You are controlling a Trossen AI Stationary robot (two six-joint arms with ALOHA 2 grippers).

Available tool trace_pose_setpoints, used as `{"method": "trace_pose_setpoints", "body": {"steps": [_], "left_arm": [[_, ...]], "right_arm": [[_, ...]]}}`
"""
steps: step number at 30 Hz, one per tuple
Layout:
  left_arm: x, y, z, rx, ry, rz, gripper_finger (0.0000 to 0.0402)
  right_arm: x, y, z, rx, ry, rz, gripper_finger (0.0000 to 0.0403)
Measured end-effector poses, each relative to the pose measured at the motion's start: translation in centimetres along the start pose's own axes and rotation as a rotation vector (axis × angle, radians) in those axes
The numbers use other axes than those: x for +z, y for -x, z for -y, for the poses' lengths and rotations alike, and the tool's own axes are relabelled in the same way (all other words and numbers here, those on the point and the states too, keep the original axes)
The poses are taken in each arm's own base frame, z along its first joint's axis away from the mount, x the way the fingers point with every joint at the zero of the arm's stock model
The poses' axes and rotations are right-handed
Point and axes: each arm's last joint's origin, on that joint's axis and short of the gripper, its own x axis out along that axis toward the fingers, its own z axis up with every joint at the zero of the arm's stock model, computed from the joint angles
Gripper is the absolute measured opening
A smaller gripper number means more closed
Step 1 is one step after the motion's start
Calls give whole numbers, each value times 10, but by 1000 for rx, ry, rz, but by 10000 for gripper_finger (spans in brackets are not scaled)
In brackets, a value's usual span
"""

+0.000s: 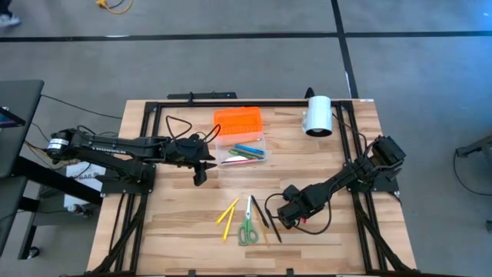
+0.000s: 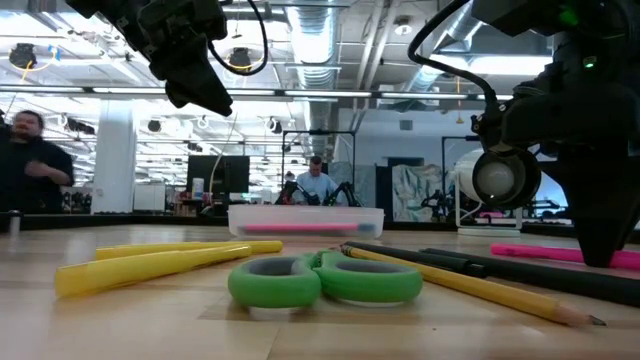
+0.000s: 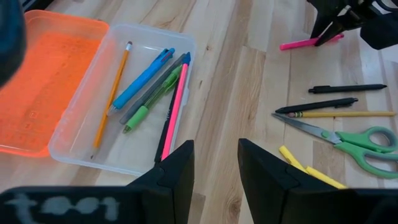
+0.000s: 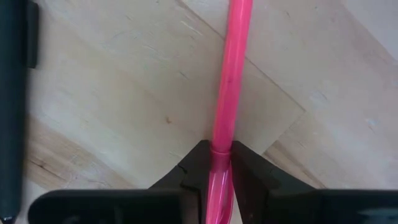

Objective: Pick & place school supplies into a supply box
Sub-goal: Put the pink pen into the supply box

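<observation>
The clear supply box [image 1: 242, 151] lies open, its orange lid [image 1: 237, 121] flat beside it on the far side. Several pens and a pencil [image 3: 112, 93] lie inside it. My left gripper [image 3: 214, 174] is open and hovers raised over the table by the box's near left corner. Near the table's near edge lie two yellow pens [image 1: 227, 215], green-handled scissors [image 1: 247, 228], black pens [image 1: 261, 211] and a yellow pencil [image 3: 348, 114]. My right gripper [image 4: 216, 168] stands low to the right of these, shut on a pink pen [image 4: 227, 93]. My right gripper pinches the pink pen between its two fingers near its middle. It points straight down, reaching in from the table's right side. The pen [image 2: 555, 254] runs level, out on both sides of the fingers, at table height. Whether it is lifted clear I cannot tell.
A white cylinder [image 1: 317, 115] lies at the table's far right. A black cable [image 1: 178, 127] loops left of the lid. Bare wood lies between the box and the loose supplies. People [image 2: 30, 160] show in the room behind.
</observation>
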Motion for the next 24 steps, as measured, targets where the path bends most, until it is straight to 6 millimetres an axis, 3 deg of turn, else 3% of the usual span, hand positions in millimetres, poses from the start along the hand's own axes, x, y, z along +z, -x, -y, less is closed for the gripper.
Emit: {"method": "trace_pose_setpoints", "body": {"steps": [24], "left_arm": [[0, 0, -2, 69, -3, 13, 112]], "right_arm": [[2, 0, 0, 3, 14, -9, 50]]}}
